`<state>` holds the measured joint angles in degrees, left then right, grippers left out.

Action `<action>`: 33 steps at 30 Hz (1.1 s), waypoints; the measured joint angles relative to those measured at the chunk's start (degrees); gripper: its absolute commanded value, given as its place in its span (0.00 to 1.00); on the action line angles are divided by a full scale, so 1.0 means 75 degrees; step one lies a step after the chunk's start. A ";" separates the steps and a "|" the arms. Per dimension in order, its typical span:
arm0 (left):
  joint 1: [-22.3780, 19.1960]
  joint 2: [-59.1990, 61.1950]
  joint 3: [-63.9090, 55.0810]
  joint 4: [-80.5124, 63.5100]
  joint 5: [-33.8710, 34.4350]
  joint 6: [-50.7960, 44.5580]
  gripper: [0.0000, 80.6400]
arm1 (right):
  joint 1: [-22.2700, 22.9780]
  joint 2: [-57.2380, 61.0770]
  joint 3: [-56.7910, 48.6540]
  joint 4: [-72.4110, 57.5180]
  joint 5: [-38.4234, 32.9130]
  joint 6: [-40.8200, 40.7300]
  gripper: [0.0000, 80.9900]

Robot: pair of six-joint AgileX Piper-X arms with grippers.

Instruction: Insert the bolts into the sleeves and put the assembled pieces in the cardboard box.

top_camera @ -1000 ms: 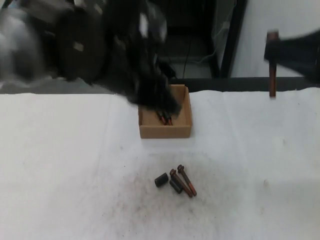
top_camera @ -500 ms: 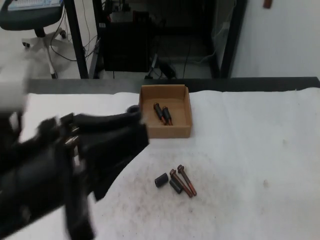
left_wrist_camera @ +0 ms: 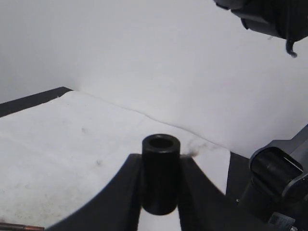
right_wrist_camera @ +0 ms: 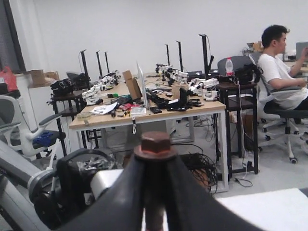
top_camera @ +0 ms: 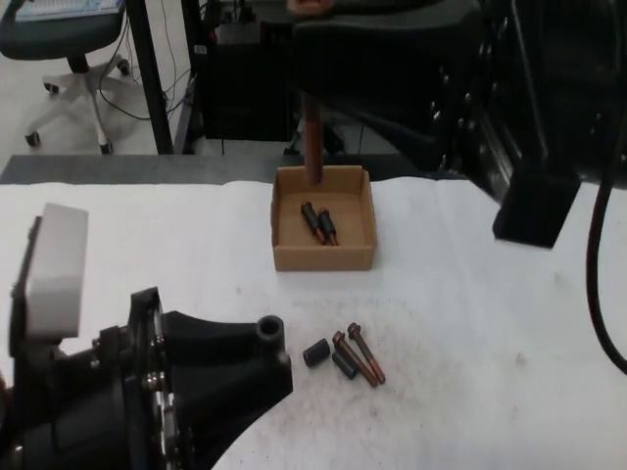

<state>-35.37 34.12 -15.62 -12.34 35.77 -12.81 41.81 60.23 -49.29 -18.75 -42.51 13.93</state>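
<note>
The left gripper (left_wrist_camera: 160, 166) holds 1 sleeve (left_wrist_camera: 160, 185), well above the tabletop (top_camera: 490, 323). The right gripper (right_wrist_camera: 155, 166) holds 1 bolt (right_wrist_camera: 155, 143), high up. Next I think the bolt must meet the sleeve's hole.

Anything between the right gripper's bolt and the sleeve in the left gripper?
Nothing visible. The right gripper holds the bolt raised near the cardboard box; the left gripper holds the sleeve upright, with open air between.

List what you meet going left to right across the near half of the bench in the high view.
held sleeve in the left end effector → two loose sleeves → two loose bolts
</note>
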 measured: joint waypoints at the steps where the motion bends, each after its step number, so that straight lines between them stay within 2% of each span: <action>1: 0.0000 0.0025 0.0000 0.0025 0.0000 0.0000 0.00 | 0.0014 0.0000 0.0000 -0.0086 0.0010 -0.0035 0.01; 18: 0.0000 0.0759 -0.0811 0.0095 0.0073 -0.0010 0.00 | 0.0027 0.0511 0.0000 -0.0232 0.0066 -0.0123 0.01; 33: 0.0000 0.0773 -0.1011 0.0095 -0.0197 0.0394 0.00 | 0.0027 0.0509 0.0000 -0.0210 0.0066 -0.0136 0.01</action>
<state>-35.37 39.91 -23.20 -11.63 34.29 -9.86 42.01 64.05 -49.29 -20.32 -42.01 12.91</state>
